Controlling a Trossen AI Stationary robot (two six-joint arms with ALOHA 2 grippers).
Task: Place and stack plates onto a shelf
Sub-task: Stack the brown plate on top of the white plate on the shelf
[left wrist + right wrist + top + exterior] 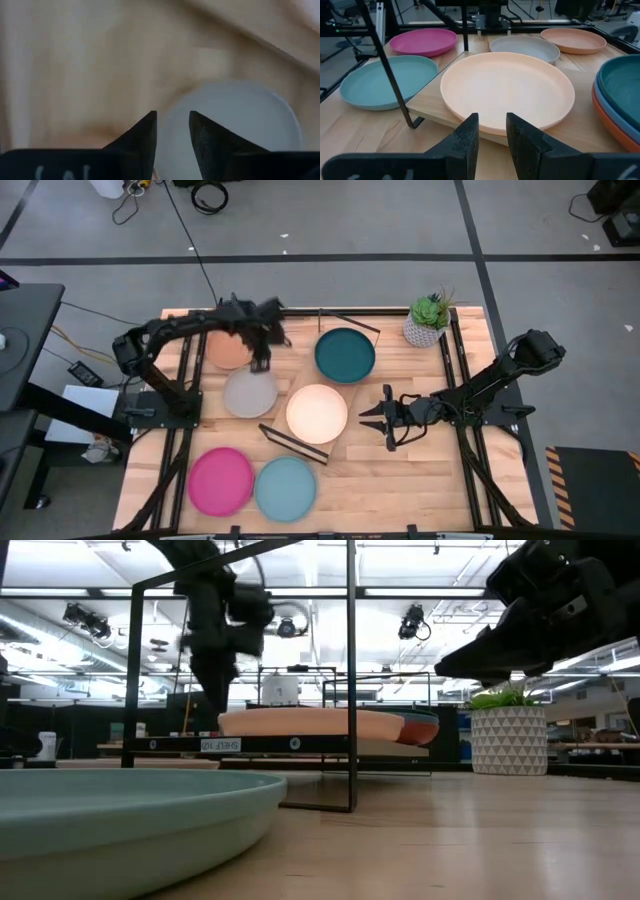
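Note:
On the shelf (300,380), a light board with black wire frames at both ends, lies the cream plate (317,413) and a stack topped by the dark teal plate (345,355). The right wrist view shows blue and orange-red rims under the dark teal plate (620,85). The peach plate (226,350), grey plate (248,392), pink plate (220,480) and light blue plate (285,488) lie flat on the tabletop. My left gripper (262,362) hangs open above the grey plate's (235,125) far rim and holds nothing. My right gripper (366,417) is open just right of the cream plate (507,87), its fingers pointing at the rim.
A potted plant (428,320) stands at the far right corner of the table, behind my right arm. In the low view the light blue plate (120,820) fills the foreground and the near wire frame (350,680) stands upright. Bare wood lies near right of the shelf.

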